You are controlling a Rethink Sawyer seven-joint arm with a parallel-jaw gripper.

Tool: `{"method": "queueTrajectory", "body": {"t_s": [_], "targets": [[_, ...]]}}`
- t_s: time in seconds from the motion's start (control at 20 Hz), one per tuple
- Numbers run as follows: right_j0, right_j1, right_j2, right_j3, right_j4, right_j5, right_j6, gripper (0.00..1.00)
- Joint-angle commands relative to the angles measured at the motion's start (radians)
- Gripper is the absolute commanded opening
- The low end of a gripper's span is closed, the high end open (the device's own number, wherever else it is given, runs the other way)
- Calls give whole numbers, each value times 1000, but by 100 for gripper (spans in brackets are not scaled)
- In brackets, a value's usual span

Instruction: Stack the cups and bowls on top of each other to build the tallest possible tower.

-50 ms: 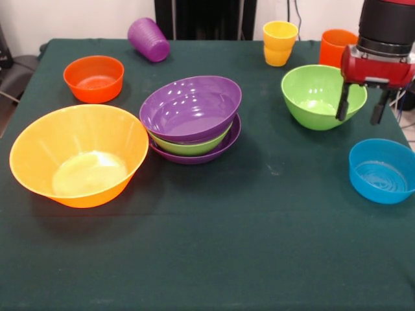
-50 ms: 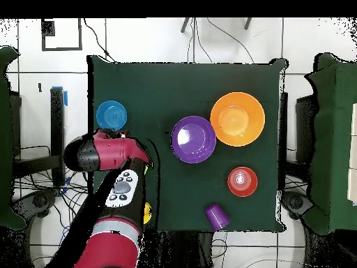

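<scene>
While the tower [image 1: 192, 120] of three nested bowls sits mid-table, the gripper [image 1: 360, 109] hangs with fingers spread and empty above the blue bowl's rim. Grasping that bowl seems the step in hand; next it must close on the rim.

A dark green cloth [image 1: 214, 259] covered the counter [image 2: 188, 77], reaching every edge and rumpling at the corners. Behind it stood a pale wall [image 1: 78, 16] with a black upright panel [image 1: 204, 18] at the middle. Seen from above, the floor [image 2: 153, 42] was of white tiles with dark joints, and black cables [image 2: 230, 49] trailed across it. Dark green furniture [image 2: 331, 139] flanked the counter on both sides. The light was even and soft.
</scene>
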Motion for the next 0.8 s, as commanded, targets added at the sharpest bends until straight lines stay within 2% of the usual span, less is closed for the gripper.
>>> {"method": "queueTrajectory", "body": {"t_s": [0.05, 0.35, 0.8], "targets": [[-29, 60, 61, -106, 20, 125, 106, 100], [-80, 98, 95, -156, -9, 113, 48, 100], [-139, 140, 139, -172, -56, 62, 1, 100]]}}
